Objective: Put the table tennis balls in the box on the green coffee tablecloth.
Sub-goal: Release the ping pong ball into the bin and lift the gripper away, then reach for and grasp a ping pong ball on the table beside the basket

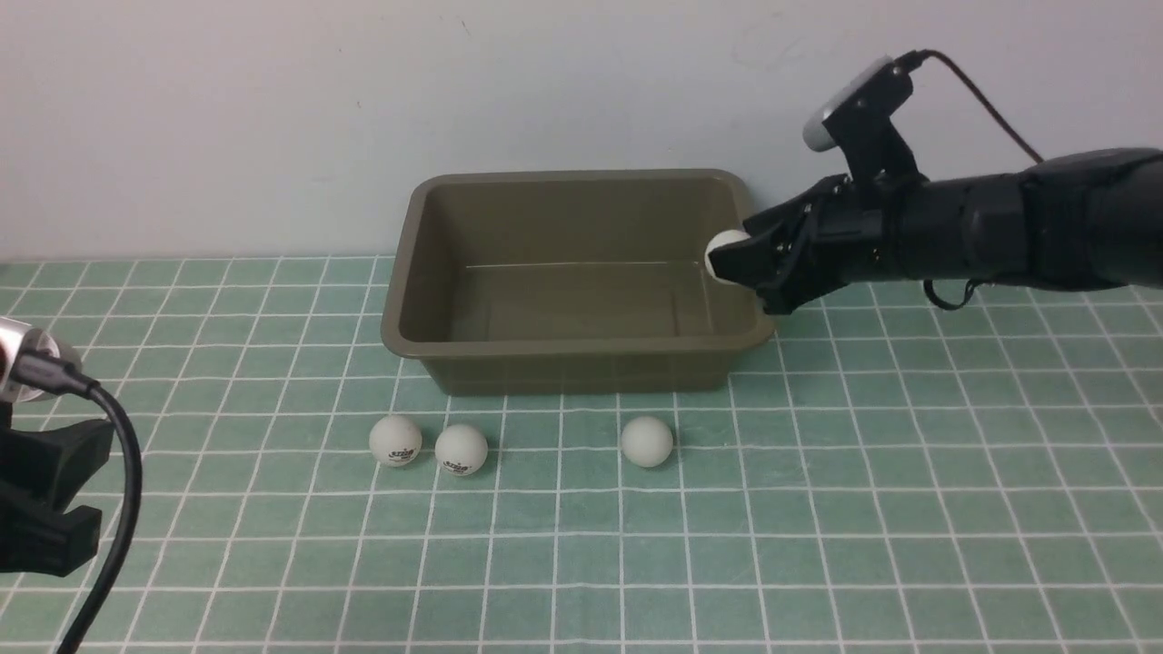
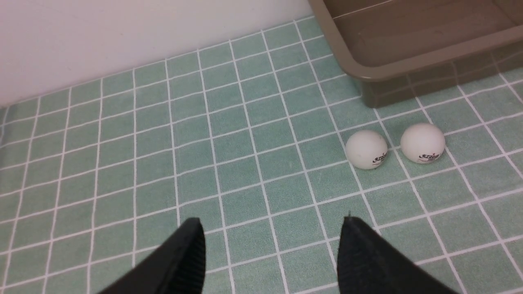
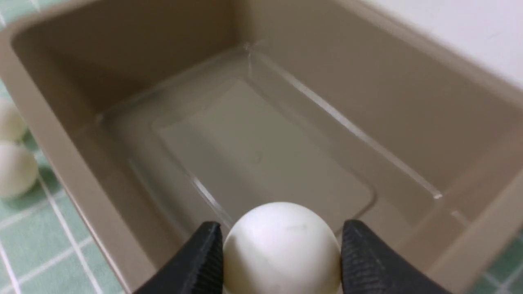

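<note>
The olive-brown box (image 1: pixel 581 343) stands on the green coffee tablecloth (image 1: pixel 818 509) near the back wall, with nothing inside it. My right gripper (image 1: pixel 731 259) hangs just inside the box's right rim, shut on one white table tennis ball (image 3: pixel 282 245); both fingers press its sides. Three more balls lie on the cloth in front of the box: two with dark logos side by side (image 1: pixel 395 440) (image 1: pixel 461 449) and one further right (image 1: pixel 646 441). My left gripper (image 2: pixel 271 228) is open over bare cloth at the near left, short of the logo balls (image 2: pixel 366 149) (image 2: pixel 422 143).
A plain pale wall rises right behind the box. The left arm's cable hangs at the near left edge of the front view. The right arm stretches in from the right, above the cloth.
</note>
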`<state>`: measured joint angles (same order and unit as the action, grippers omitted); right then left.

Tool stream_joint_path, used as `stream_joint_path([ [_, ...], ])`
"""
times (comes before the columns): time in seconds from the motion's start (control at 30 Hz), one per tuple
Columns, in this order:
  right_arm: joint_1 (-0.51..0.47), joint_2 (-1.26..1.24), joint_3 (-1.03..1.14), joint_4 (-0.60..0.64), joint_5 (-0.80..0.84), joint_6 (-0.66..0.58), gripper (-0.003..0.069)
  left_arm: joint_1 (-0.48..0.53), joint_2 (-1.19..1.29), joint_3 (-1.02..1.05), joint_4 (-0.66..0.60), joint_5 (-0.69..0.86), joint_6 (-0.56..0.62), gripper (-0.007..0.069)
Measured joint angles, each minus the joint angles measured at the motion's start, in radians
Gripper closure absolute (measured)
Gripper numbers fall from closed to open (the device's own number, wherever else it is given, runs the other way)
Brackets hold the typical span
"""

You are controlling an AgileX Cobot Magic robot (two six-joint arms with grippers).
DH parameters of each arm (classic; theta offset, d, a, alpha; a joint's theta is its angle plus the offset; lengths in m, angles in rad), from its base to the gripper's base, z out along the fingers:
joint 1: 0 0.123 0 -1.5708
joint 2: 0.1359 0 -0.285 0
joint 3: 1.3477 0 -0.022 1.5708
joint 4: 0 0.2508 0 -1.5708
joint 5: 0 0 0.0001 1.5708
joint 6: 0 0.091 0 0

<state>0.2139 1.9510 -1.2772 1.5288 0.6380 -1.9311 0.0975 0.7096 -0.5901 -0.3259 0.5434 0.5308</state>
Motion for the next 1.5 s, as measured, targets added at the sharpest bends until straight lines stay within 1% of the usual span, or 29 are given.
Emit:
stream_joint_path([
  [0.13, 0.019, 0.035, 0.000, 0.019, -0.011, -0.039, 0.0321, 0.000, 0.000, 0.000, 0.000, 0.000, 0.000, 0.0230],
  [0.23, 0.020, 0.039, 0.000, 0.070, -0.037, -0.048, 0.0314, 0.000, 0.000, 0.000, 0.000, 0.000, 0.000, 0.0230],
  [0.3, 0.020, 0.039, 0.000, 0.102, -0.069, -0.049, 0.0277, 0.000, 0.000, 0.000, 0.000, 0.000, 0.000, 0.0230],
  [0.37, 0.020, 0.031, 0.000, 0.120, -0.109, -0.062, 0.0188, 0.000, 0.000, 0.000, 0.000, 0.000, 0.000, 0.0230],
  [0.43, 0.020, 0.008, 0.000, 0.121, -0.130, -0.076, 0.0142, 0.000, 0.000, 0.000, 0.000, 0.000, 0.000, 0.0230],
  [0.57, 0.020, -0.098, 0.000, 0.114, -0.157, -0.081, 0.0120, 0.000, 0.000, 0.000, 0.000, 0.000, 0.000, 0.0230],
  [0.63, 0.020, -0.172, 0.000, 0.063, -0.164, -0.068, 0.0118, 0.000, 0.000, 0.000, 0.000, 0.000, 0.000, 0.0230],
  [0.73, 0.020, -0.272, 0.002, -0.033, -0.180, 0.021, 0.0120, 0.000, 0.000, 0.000, 0.000, 0.000, 0.000, 0.0230],
  [0.83, 0.020, -0.364, 0.010, -0.158, -0.182, 0.170, 0.0127, 0.000, 0.000, 0.000, 0.000, 0.000, 0.000, 0.0230],
  [0.9, 0.020, -0.431, 0.010, -0.263, -0.166, 0.326, 0.0137, 0.000, 0.000, 0.000, 0.000, 0.000, 0.000, 0.0230],
  [0.97, 0.020, -0.518, 0.010, -0.392, -0.094, 0.570, 0.0156, 0.000, 0.000, 0.000, 0.000, 0.000, 0.000, 0.0230],
  [1.0, 0.020, -0.547, 0.010, -0.441, -0.037, 0.662, 0.0167, 0.000, 0.000, 0.000, 0.000, 0.000, 0.000, 0.0230],
  [1.07, 0.020, -0.585, 0.010, -0.496, 0.070, 0.806, 0.0188, 0.000, 0.000, 0.000, 0.000, 0.000, 0.000, 0.0230],
  [1.1, 0.020, -0.593, 0.010, -0.521, 0.110, 0.858, 0.0198, 0.000, 0.000, 0.000, -0.001, 0.000, 0.000, 0.0230],
  [1.13, 0.020, -0.604, 0.010, -0.563, 0.201, 0.925, 0.0216, 0.000, 0.000, 0.000, -0.001, 0.000, 0.000, 0.0230],
  [1.17, 0.020, -0.605, 0.012, -0.594, 0.271, 0.962, 0.0230, 0.000, 0.000, 0.000, -0.002, 0.000, 0.000, 0.0230],
  [1.23, 0.020, -0.603, 0.038, -0.630, 0.350, 0.993, 0.0249, 0.000, 0.000, 0.000, -0.009, 0.000, 0.000, 0.0230],
  [1.33, 0.025, -0.596, 0.135, -0.646, 0.387, 1.006, 0.0258, 0.000, 0.000, 0.000, -0.026, 0.000, 0.000, 0.0230],
  [1.43, 0.061, -0.596, 0.258, -0.649, 0.320, 1.006, 0.0260, 0.000, 0.000, 0.000, -0.028, 0.000, 0.000, 0.0230],
  [1.5, 0.112, -0.596, 0.368, -0.639, 0.182, 0.999, 0.0260, 0.000, 0.000, 0.000, -0.029, 0.000, 0.000, 0.0230],
])
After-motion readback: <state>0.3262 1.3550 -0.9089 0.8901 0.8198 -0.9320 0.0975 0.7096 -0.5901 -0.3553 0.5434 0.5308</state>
